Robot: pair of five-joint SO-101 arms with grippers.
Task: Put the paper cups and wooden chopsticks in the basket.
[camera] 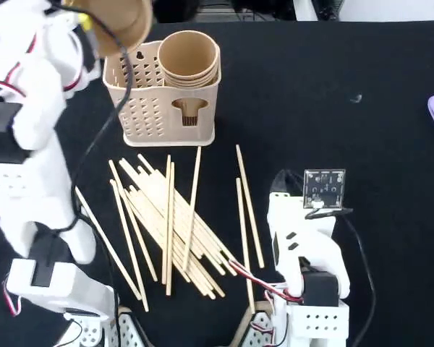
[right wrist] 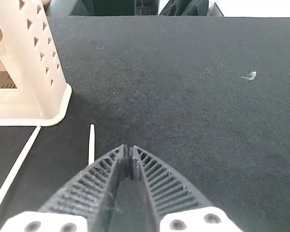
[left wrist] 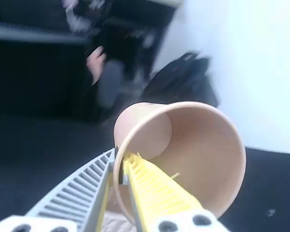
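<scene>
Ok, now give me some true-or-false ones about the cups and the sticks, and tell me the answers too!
1. The left gripper is shut on a paper cup. True.
2. All the chopsticks are in the basket. False: they lie on the table in front of it.
3. A stack of cups stands in the basket. True.
4. The right gripper holds a chopstick. False: it is shut on nothing.
</scene>
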